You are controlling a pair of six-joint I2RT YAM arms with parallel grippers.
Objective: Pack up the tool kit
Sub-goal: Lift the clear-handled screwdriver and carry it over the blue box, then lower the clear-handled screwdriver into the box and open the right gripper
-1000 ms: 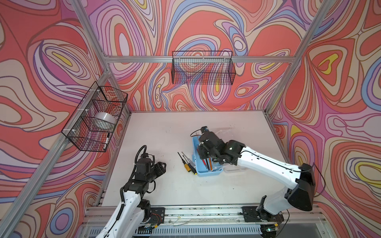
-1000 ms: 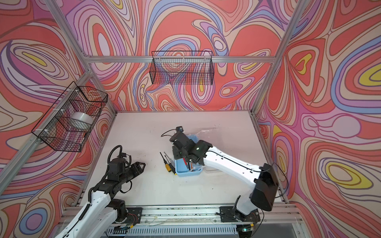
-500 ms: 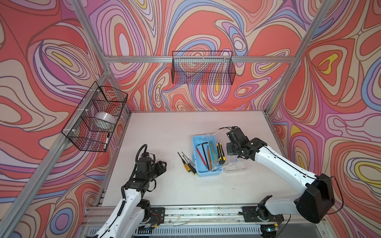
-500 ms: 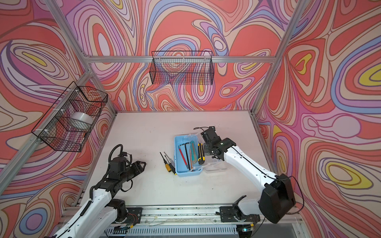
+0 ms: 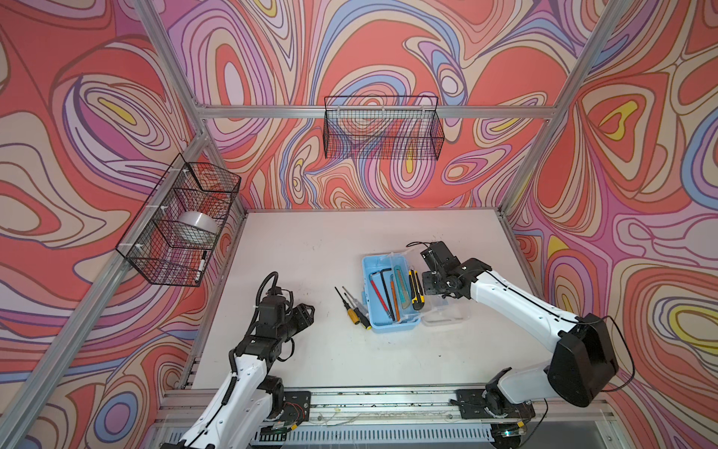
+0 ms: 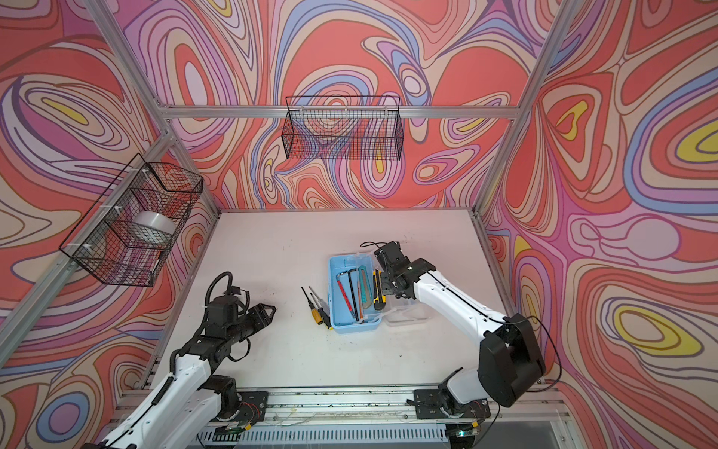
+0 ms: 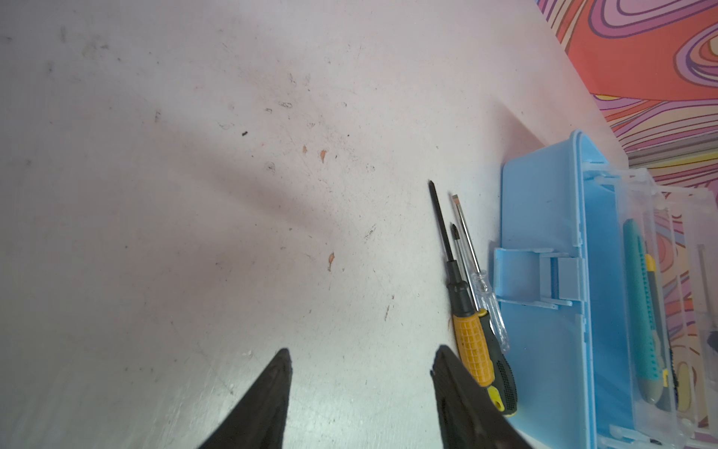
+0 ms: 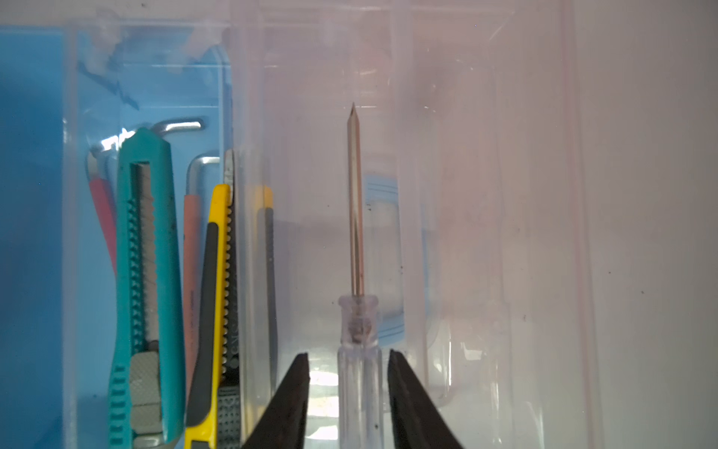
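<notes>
R gripper (image 8: 348,355) hangs low over the clear lid (image 5: 447,314). The lid lies open and flat on the table (image 5: 311,252), touching the right side of the blue case (image 5: 392,326). Its jaws stand parted, one on each side of a clear-handled driver (image 8: 355,217). The wrist view shows a thin gap btwn each finger and the handle, so nothing is gripped. That driver lies on the lid w/ its tip pointing far. In both top views the gripper hides it.

The case sits right of table centre, long side running near to far. Inside, all lengthwise, from left to right:
- a red hex key (image 5: 376,289)
- a black hex key (image 5: 385,289)
- an orange hex key (image 5: 393,297)
- a teal knife (image 5: 401,285)

A yellow knife (image 5: 415,289) lies along the case's right edge, next to the lid.

Three more drivers (image 5: 351,315) lie on the table just left of the case, close together. Their handles are near and their tips point far-left. One has a yellow grip, one a black grip and one a clear grip.

L gripper (image 7: 361,352) sits low over the table on the left, apart from those drivers, fingers pointing right. Its jaws are spread and there is only bare table btwn them.

Two wire baskets hang on the walls, one at the far wall (image 5: 382,132) and one at the left (image 5: 178,221). The left one holds a tape roll (image 5: 196,225).
</notes>
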